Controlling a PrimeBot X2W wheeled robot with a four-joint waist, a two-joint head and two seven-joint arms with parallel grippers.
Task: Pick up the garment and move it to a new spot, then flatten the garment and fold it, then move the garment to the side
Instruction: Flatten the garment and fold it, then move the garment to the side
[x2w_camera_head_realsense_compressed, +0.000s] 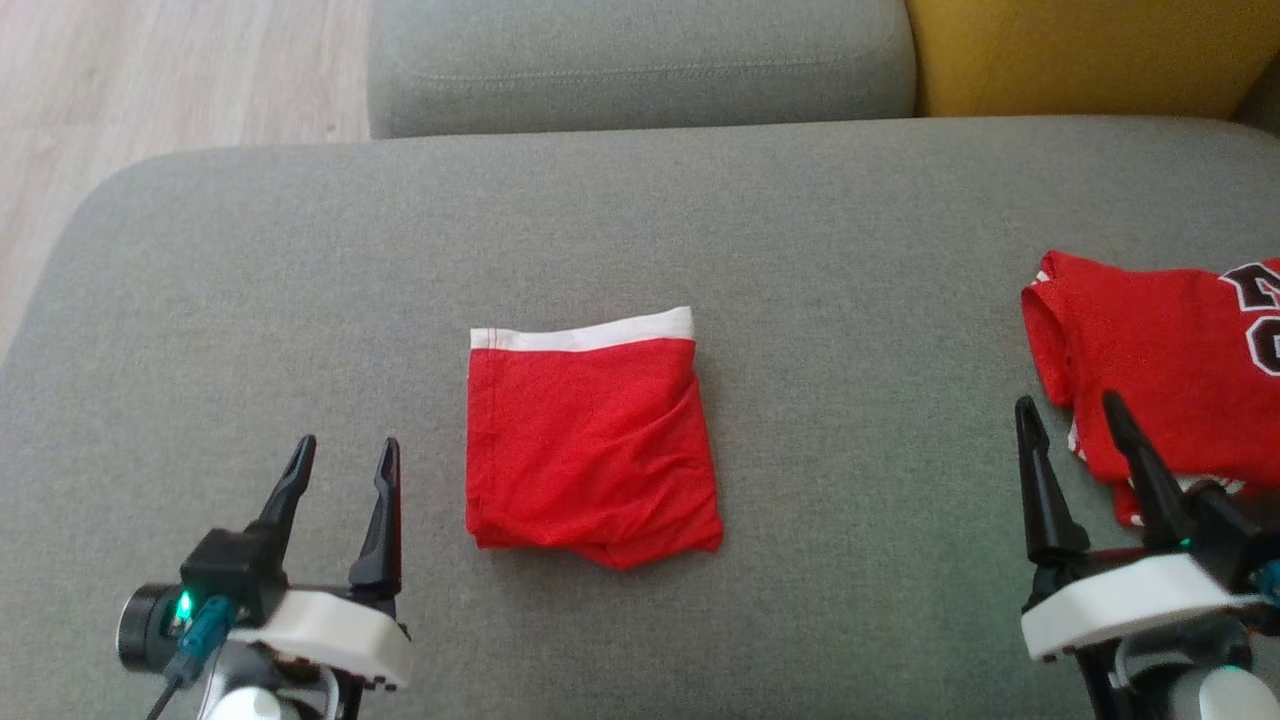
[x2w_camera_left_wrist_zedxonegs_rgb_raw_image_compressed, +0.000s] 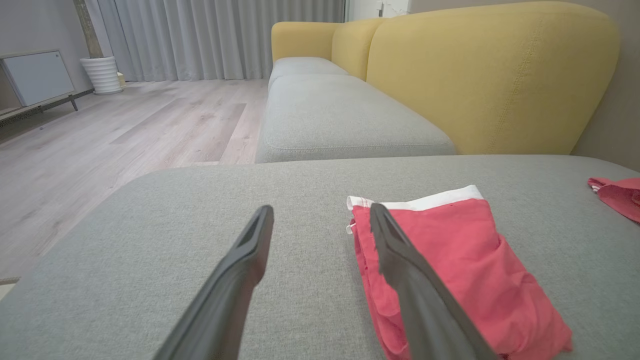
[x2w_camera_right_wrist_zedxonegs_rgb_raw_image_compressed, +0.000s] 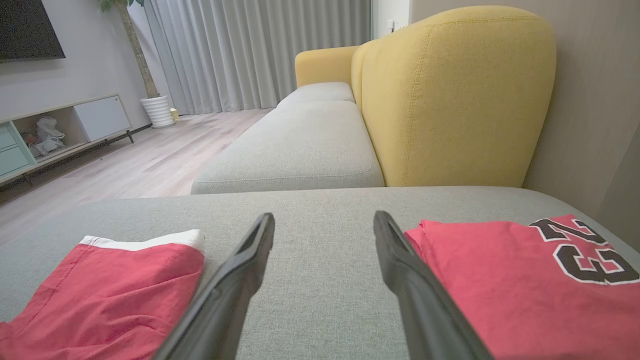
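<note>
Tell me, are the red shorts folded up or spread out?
Folded: the red shorts lie as a compact square, with layered edges along the bottom.

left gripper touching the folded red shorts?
Apart. Head view: a strip of bare grey cushion separates the left gripper, jaws open, from the folded red shorts. The overlap in the left wrist view is only line of sight.

The red jersey bears the number 23 in black figures edged with white, sideways in the right wrist view. In the head view its black print is cut by the right edge and cannot be read.
</note>
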